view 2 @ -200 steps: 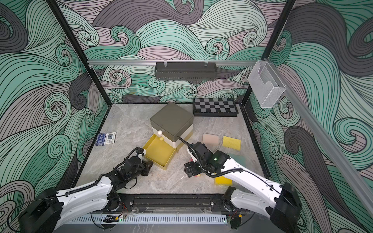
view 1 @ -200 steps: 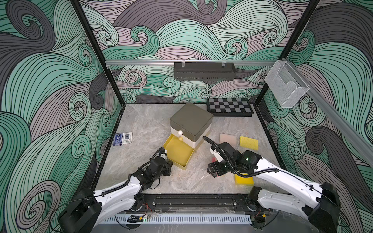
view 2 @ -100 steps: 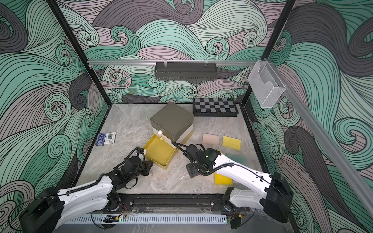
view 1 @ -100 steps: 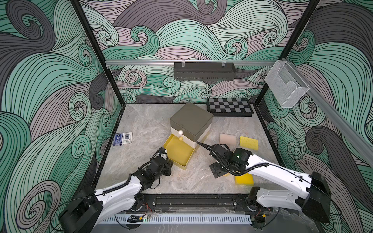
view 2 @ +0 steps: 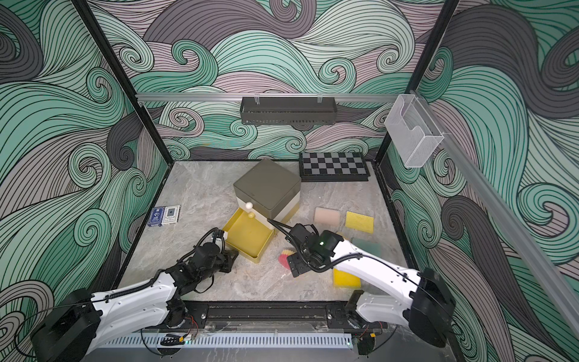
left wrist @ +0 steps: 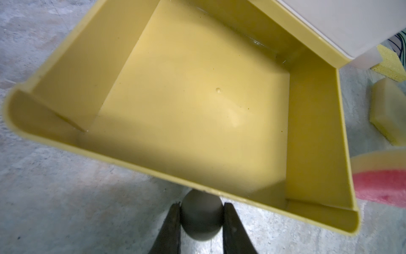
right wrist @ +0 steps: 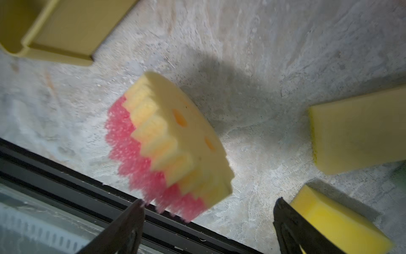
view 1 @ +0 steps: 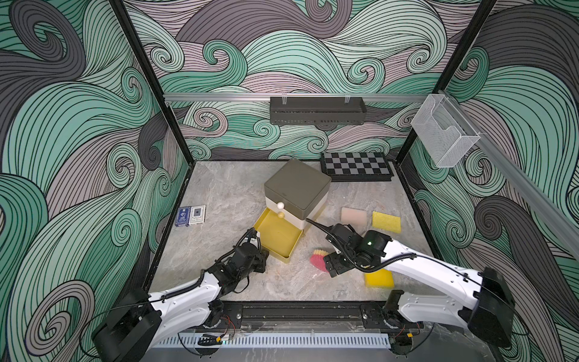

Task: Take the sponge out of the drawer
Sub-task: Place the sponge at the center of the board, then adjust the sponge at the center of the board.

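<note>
Sponge (right wrist: 171, 140) is out of the drawer (view 1: 277, 235), down at the surface (view 1: 225, 194) just off the drawer's front corner, a yellow block (view 1: 379, 278) nearby. Yellow face with two holes is up, pink layer underneath. Its long axis runs roughly alongside the black front rail (right wrist: 66, 176), scalloped pink edge toward that rail. It's blurred, so flat or tilted, I can't tell. My right pincer (right wrist: 208, 201) is spread wide, released. My left pincer (left wrist: 201, 205) is clenched on the drawer's knob (left wrist: 201, 224). Print on the card boxes (view 1: 190, 215) is too small to read.
</note>
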Controlling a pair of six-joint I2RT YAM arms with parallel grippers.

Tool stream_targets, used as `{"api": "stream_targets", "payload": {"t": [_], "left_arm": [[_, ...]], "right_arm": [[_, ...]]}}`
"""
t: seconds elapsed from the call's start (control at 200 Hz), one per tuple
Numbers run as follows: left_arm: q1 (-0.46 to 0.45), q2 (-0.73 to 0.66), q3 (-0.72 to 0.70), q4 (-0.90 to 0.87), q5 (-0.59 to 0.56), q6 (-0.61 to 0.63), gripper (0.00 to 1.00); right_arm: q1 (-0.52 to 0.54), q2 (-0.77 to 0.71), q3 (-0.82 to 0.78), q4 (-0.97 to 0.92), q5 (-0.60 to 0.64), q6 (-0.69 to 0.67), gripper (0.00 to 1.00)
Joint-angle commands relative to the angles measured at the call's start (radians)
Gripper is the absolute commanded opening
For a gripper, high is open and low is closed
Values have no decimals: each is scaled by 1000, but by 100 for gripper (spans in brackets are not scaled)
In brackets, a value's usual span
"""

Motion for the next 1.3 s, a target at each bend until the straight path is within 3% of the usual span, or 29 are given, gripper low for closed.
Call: {"api": "stream_targets", "payload": {"t": [0.0, 0.135, 0.415, 0.645, 0.821, 1.296], "left_arm": [[-8, 18, 19, -32, 13, 16, 11], [-9, 21, 23, -31, 16, 19, 11], [-8, 11, 22, -38, 14, 19, 11], [-9, -4, 17, -44, 9, 18, 11], [-8, -6, 15, -43, 9, 16, 11], [-7, 14, 15, -31, 14, 16, 11]], "right_arm": [[-5, -72, -14, 133, -96, 3, 90], [-5, -85, -2, 198, -201, -34, 90], [-5, -31, 69, 232, -230, -87, 90], [-17, 132, 124, 344, -348, -121, 89], [-75, 198, 80, 391, -357, -116, 88], [-194, 67, -37, 371, -335, -117, 88]]}}
